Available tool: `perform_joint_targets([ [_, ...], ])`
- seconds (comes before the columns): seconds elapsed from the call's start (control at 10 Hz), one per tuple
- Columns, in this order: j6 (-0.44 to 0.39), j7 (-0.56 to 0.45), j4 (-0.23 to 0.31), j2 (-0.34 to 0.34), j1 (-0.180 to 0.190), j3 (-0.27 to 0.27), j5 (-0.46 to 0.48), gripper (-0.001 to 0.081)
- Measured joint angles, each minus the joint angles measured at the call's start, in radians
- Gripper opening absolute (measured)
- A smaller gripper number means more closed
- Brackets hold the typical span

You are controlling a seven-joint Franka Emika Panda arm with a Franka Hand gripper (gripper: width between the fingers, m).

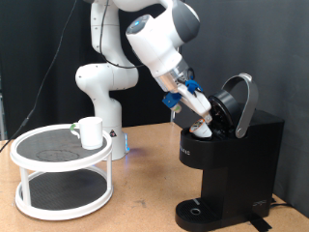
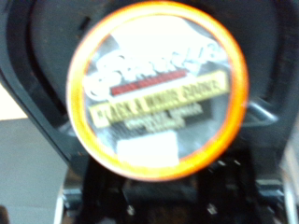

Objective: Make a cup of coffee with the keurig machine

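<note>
While lid gapes, jaws (image 1: 205,124) (grip unclear) at keurig machine (image 1: 232,164), round orange-rimmed pod (image 2: 157,89) inside.

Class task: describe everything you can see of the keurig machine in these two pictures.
The keurig machine is a black, boxy, plastic-looking coffee maker standing on the wooden table at the exterior view's right. Its rounded hinged lid is tilted open. A round drip tray sits at its base, with no cup on it. The gripper reaches into the open chamber, where the wrist view shows an orange-rimmed pod.

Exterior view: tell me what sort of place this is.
Probably a robotics lab bench, not a kitchen: an arm bolted to a wooden table, a black backdrop curtain, and the keurig machine staged with the cup.
</note>
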Motion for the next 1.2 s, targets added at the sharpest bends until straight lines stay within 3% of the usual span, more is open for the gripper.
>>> perform_joint_targets([
  [0.3,-0.060,0.037,0.003,-0.033,-0.013,-0.007,-0.083,0.0734],
  [1.2,0.010,0.138,-0.047,-0.029,-0.011,0.063,-0.147,0.0734],
])
